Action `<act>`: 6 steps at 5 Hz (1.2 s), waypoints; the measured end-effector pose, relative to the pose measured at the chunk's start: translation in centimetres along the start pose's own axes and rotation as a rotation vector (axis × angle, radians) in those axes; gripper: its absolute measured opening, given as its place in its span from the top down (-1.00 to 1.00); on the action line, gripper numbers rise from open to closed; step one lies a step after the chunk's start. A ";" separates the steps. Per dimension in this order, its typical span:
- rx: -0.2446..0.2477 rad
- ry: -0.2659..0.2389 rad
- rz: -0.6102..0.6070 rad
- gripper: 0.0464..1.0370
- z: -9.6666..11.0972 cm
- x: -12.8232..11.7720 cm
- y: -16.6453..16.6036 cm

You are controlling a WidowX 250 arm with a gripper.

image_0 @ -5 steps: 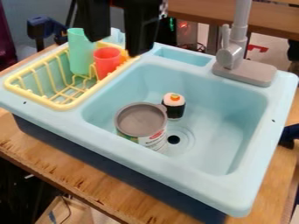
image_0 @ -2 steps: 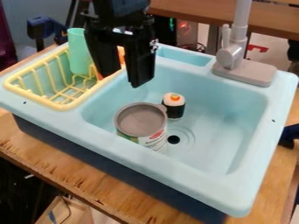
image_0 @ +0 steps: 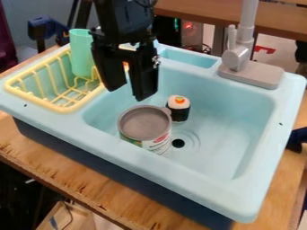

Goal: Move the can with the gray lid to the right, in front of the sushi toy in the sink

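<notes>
End effector over rack-side edge of sink, tips down, fingers well parted, nothing between them. Can upright in basin, near the tips; flat base presumably keeps it steady, grey top facing up. Toy sushi roll upright just beside it, likely limiting room on that flank; basin walls enclose both. Yellow rack holds green cup; faucet stands well apart, at far rim
</notes>
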State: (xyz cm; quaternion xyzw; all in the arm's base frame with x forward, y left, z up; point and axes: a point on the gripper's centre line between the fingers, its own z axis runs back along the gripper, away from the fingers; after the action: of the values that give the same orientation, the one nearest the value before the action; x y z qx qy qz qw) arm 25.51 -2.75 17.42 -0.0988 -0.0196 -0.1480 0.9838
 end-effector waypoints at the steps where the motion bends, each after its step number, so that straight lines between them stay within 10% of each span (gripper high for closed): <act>1: -0.005 0.013 0.011 -0.93 -0.3 -0.1 0.8; 6: -0.069 0.044 0.026 -0.93 -3.6 0.5 1.9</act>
State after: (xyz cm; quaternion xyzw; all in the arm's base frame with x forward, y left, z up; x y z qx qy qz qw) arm 26.63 -1.85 13.56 -0.1296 0.0084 -0.1378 0.9819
